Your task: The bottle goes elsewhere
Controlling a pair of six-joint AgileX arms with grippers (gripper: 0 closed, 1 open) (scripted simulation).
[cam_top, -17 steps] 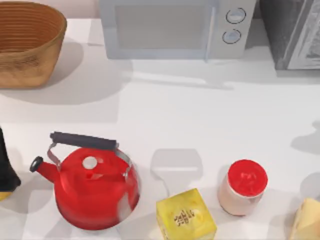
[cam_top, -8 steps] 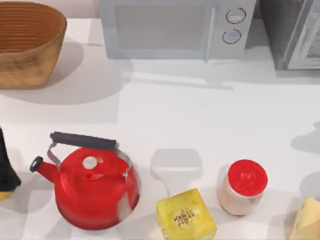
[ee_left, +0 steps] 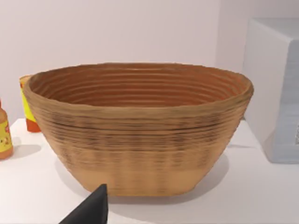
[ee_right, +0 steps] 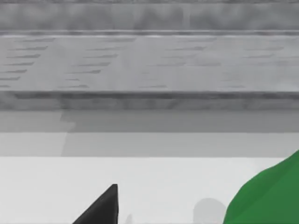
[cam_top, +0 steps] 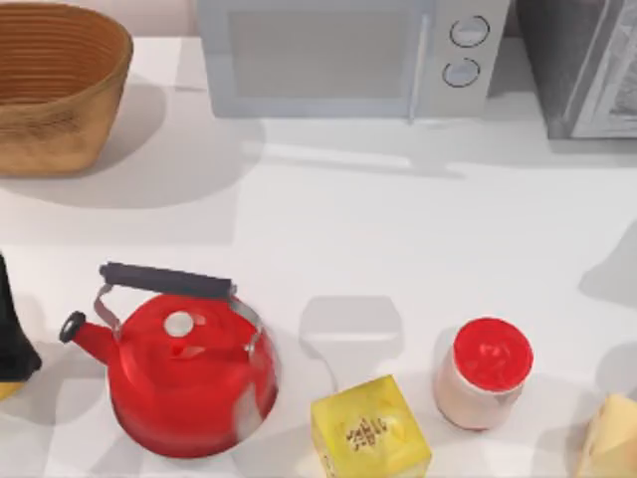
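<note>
Up close, green bottle (ee_right: 268, 196) in right wrist view, basket (ee_left: 138, 128) in left

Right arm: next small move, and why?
Probably lower the right hand onto the bottle to grasp it. The right wrist view shows green plastic close beside one dark fingertip, with bare table and a grey appliance beyond; no grip is visible yet.

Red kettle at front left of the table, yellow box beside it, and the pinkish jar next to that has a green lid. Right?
Not quite. In the top view the jar has a red lid, not green. The rest holds: the red kettle sits at the front left, and the yellow box stands between kettle and jar.
</note>
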